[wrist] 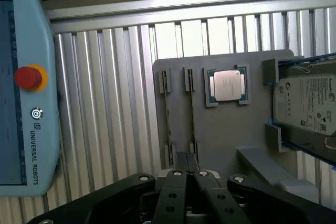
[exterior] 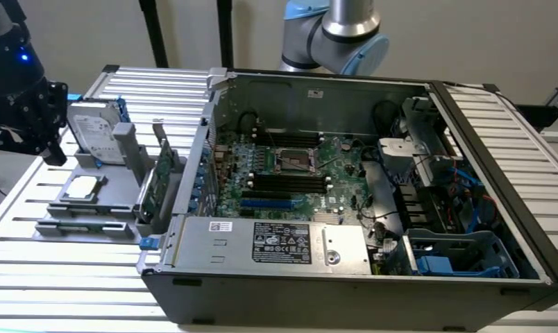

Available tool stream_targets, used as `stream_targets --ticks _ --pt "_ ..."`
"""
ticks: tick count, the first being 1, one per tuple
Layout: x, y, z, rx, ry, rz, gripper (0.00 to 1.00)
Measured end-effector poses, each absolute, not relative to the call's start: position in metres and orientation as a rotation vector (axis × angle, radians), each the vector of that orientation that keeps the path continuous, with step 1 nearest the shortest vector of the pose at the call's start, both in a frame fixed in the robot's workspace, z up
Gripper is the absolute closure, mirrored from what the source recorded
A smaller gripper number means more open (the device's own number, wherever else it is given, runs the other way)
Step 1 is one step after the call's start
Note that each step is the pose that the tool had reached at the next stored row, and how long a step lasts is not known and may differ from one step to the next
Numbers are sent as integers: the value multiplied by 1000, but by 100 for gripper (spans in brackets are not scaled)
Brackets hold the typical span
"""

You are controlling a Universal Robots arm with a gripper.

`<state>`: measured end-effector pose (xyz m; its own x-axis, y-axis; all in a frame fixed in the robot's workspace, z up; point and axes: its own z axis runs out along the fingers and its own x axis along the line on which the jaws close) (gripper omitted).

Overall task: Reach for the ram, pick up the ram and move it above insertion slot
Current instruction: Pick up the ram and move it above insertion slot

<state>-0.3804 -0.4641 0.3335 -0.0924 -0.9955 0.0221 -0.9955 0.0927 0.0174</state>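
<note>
Hanging over a slatted aluminium table (wrist: 105,103) in a pale-walled lab, the gripper (wrist: 187,157) of a Universal Robots arm (exterior: 344,31) has its two black fingers (wrist: 175,182) pressed together, with nothing between them. The ram (wrist: 191,119) stands on edge in the slotted holders of a gray fixture tray (wrist: 220,140), close to the fingertips and untouched. A second thin strip beside it may be another stick, though the edge-on view leaves that unclear. The tray also carries a processor chip (wrist: 227,85) and a silver hard drive (wrist: 307,103) on blue rails. A teach pendant (wrist: 26,93) lies on the table near the tray. In the exterior view, an open computer case (exterior: 353,291) lies on the tray's right, its motherboard (exterior: 298,173) exposed with black memory slots (exterior: 289,184).
</note>
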Motion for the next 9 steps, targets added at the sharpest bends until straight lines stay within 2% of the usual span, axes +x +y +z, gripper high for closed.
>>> stream_targets --ticks 2,3,4,6,7,8,9 --pt "-380 -464 334 2098 -2301 3 88" --pt "-380 -464 334 2098 -2301 3 82" --pt "-380 -464 334 2098 -2300 3 82" --pt "-381 -464 332 2097 -2300 2 70" --pt "-381 -464 331 2097 -2300 2 70" --pt "-380 -464 329 2097 -2300 1 64" --pt "-380 -465 327 2097 -2299 1 64"
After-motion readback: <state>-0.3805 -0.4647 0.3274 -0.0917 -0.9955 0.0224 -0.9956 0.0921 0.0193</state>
